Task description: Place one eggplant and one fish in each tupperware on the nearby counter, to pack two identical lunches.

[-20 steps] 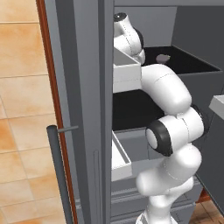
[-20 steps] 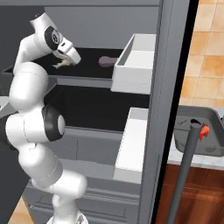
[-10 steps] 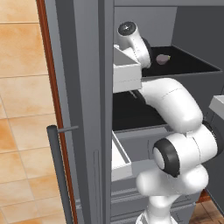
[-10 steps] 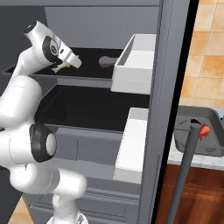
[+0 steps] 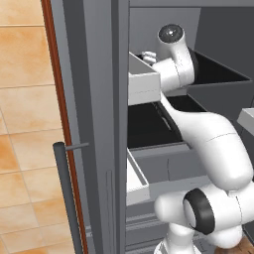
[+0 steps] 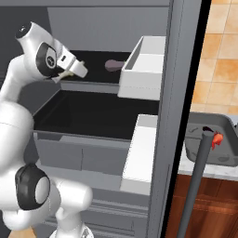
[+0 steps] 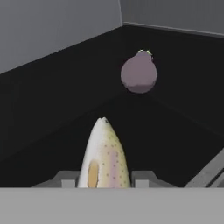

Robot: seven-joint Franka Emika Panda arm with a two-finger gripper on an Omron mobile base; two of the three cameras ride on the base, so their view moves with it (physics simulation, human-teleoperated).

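My gripper (image 7: 104,183) is shut on the pale silvery fish (image 7: 104,157), whose spotted body sticks out ahead between the fingertips. Farther along the black upper fridge shelf (image 7: 57,109) lies a dull purple eggplant (image 7: 139,74), apart from the fish. From the right base, the gripper (image 6: 61,78) hangs over the shelf's left part and the eggplant (image 6: 113,65) rests near the white door bin. In the left base view the gripper (image 5: 147,56) pokes out beside the bin. On the counter to the right stands a dark grey tupperware (image 6: 222,149) with something red-orange inside it.
I am working inside an open fridge. White door bins (image 6: 145,69) sit to the right of the shelves, with a lower black shelf (image 6: 93,114) beneath. The door's grey bar handle (image 6: 195,186) crosses in front of the counter. Another handle (image 5: 67,198) stands at the left.
The fingers have closed the last bit onto the fish. The arm's upper joints have swung over and the hand has shifted slightly toward the shelf's front.
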